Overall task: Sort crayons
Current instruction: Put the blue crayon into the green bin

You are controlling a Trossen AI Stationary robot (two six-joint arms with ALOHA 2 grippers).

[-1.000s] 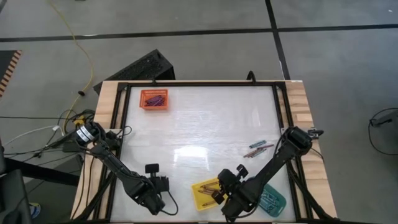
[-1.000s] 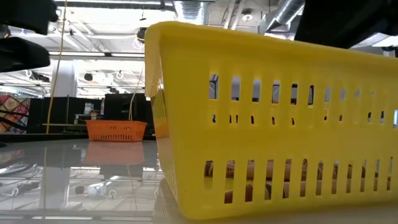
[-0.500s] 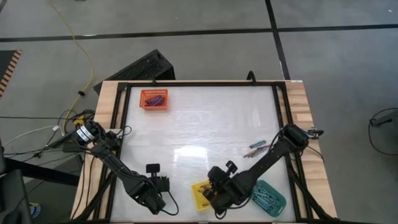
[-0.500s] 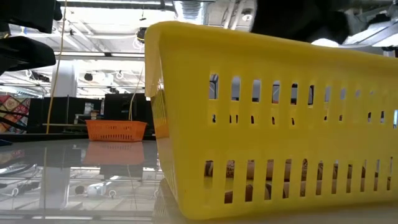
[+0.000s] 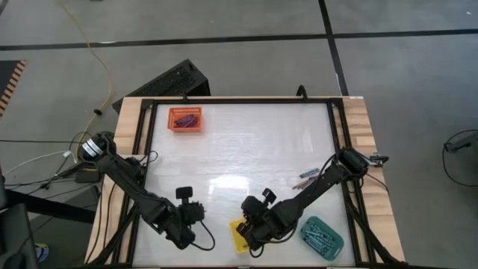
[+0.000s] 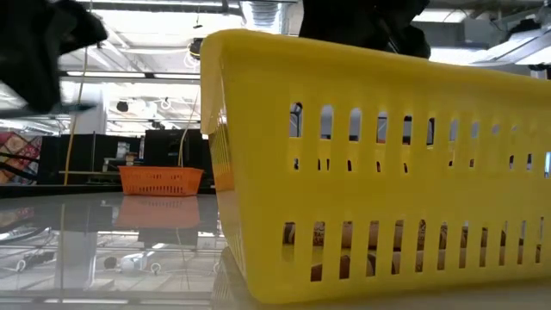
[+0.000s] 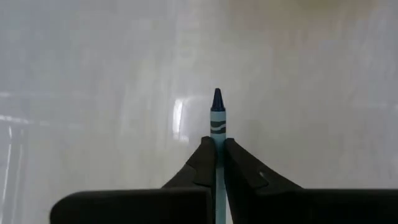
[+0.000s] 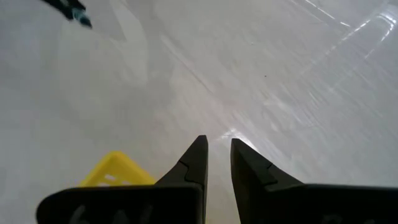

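The left gripper (image 7: 216, 163) is clamped on a blue crayon (image 7: 216, 118), whose dark tip juts forward past the dark fingers (image 7: 200, 167) above the pale desk (image 5: 246, 149). From overhead, this gripper (image 5: 196, 214) sits near the front of the desk, left of the yellow tray (image 5: 239, 235). The right gripper (image 8: 217, 163) hangs just past that tray's far end, its fingers (image 8: 194, 163) set narrowly apart with nothing between them; the yellow rim (image 8: 118, 169) shows just beside them in the right wrist view. In the high view the right gripper (image 5: 252, 223) covers much of the tray. Brownish crayons (image 6: 344, 241) lie on the yellow tray's floor (seen through the slots in the low view). A teal tray (image 5: 321, 233) holding several crayons stands to the right of the yellow one, near the desk's front right corner. A few loose crayons (image 5: 306, 178) lie on the desk near its right edge, partly hidden by the right arm. An orange tray (image 5: 185, 119) with dark crayons sits at the far left corner, well apart from the rest.
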